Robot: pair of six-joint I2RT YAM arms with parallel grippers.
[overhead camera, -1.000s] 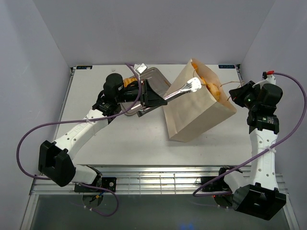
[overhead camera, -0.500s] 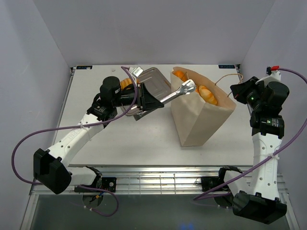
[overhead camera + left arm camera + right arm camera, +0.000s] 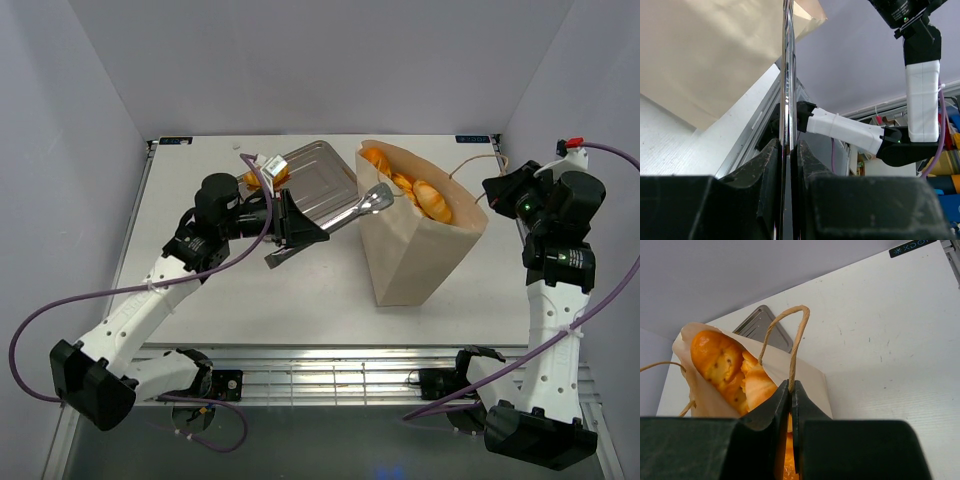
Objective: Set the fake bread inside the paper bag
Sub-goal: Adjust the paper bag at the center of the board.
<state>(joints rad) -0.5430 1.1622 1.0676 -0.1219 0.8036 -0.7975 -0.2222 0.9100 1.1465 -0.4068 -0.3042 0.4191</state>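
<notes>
The paper bag stands upright right of centre, its mouth open. Several pieces of fake bread lie inside, glossy and golden, also seen in the right wrist view as bread behind the bag's rim. More bread shows by the tray's left end, partly hidden by the left wrist. My left gripper is shut on metal tongs; their tips reach the bag's left rim and carry nothing. The left wrist view shows the left gripper clamped on the tongs. My right gripper is shut on the bag's string handle, pinched in the right gripper.
A silver tray lies tilted behind the left arm, next to the bag's left side. The table's back edge and the grey walls are close behind the bag. A purple cable loops over the left wrist.
The bag was leaning and now stands upright, lifted by its handle. The left arm has drawn back to the left, pulling the tongs out of the bag's mouth to its rim.
</notes>
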